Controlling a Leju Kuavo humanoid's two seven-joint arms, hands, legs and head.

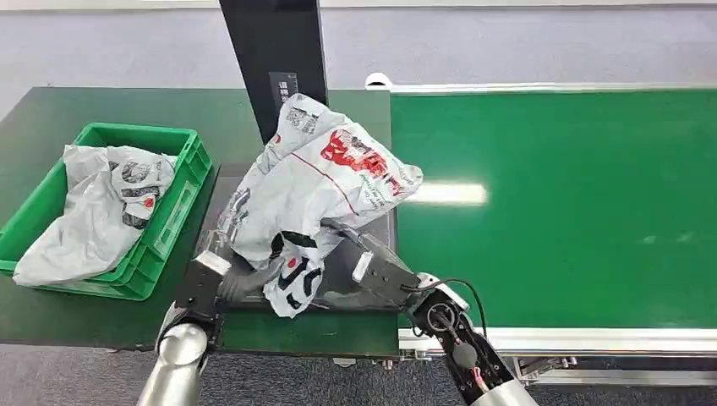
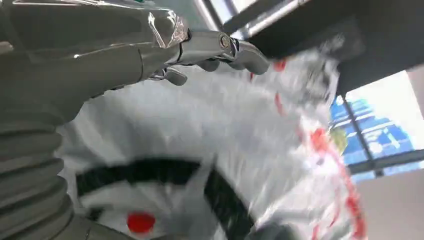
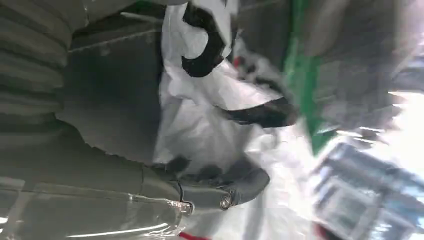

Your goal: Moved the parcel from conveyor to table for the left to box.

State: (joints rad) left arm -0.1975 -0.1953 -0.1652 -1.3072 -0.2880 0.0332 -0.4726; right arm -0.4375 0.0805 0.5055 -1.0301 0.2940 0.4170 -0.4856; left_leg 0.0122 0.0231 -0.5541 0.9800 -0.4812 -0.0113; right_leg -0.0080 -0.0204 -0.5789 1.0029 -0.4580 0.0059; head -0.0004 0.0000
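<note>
Between my two hands, the parcel sat on the dark worktop; right hand gripped its lower folds, left hand clasped alongside—best supported from beneath during handover.

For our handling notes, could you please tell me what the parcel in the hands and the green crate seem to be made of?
The parcel looks like a thin, soft plastic mailer bag, white with red and black print: it creases and sags between the left hand and right hand. The green crate looks like rigid moulded plastic, with a slight sheen and ribbed walls.
</note>
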